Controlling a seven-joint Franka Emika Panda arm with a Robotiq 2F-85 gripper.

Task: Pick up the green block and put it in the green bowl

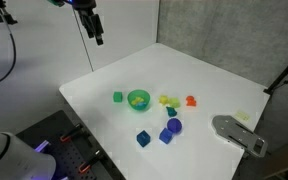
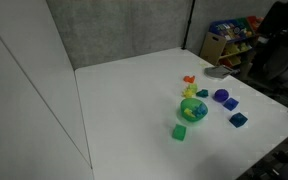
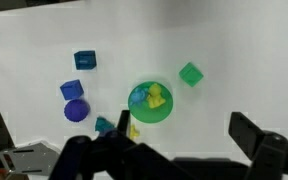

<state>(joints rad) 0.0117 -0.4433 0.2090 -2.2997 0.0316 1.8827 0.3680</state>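
Note:
The green block [image 1: 117, 97] is a small cube on the white table, just beside the green bowl [image 1: 138, 99] and apart from it. Both exterior views show them: block [image 2: 179, 131], bowl [image 2: 193, 109]. In the wrist view the block [image 3: 191, 73] lies up and to the right of the bowl [image 3: 151, 103], which holds a yellow and a blue piece. My gripper [image 1: 89, 25] hangs high above the table. In the wrist view its fingers [image 3: 184, 140] are spread wide and empty.
Two blue cubes [image 1: 143, 138] [image 1: 166, 135], a purple cup-like piece [image 1: 174, 125], yellow pieces [image 1: 166, 100] and an orange piece [image 1: 191, 100] lie near the bowl. A grey object [image 1: 234, 130] sits at the table's edge. A shelf of toys [image 2: 229, 40] stands beyond the table.

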